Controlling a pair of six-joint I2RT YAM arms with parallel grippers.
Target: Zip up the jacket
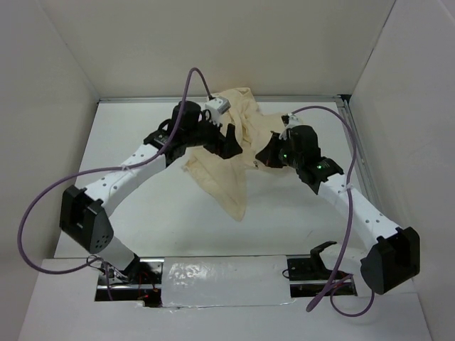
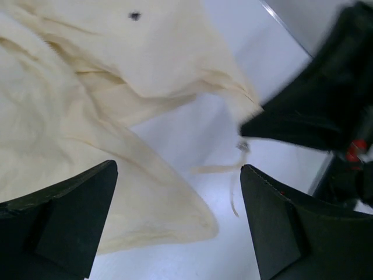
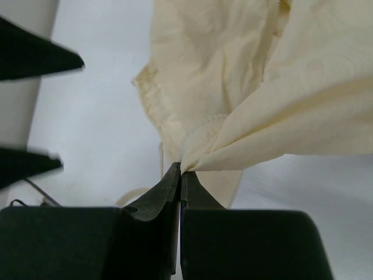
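Note:
The cream jacket (image 1: 226, 153) lies bunched on the white table between my two arms, one flap trailing toward the near side. My left gripper (image 1: 229, 144) hovers over its left part with jaws wide open and empty; in the left wrist view the jacket (image 2: 76, 111) fills the upper left, a thin drawstring (image 2: 233, 175) lies on the table, and a small dark speck (image 2: 134, 16) marks the cloth. My right gripper (image 1: 264, 158) is shut on a pinched fold of the jacket (image 3: 245, 87), right at the fingertips (image 3: 172, 176). The zipper pull is not clearly visible.
White walls enclose the table (image 1: 163, 213) on the left, back and right. A metal rail (image 1: 355, 142) runs along the right edge. Purple cables (image 1: 43, 206) loop from both arms. The left gripper's fingers show at the left of the right wrist view (image 3: 35, 55).

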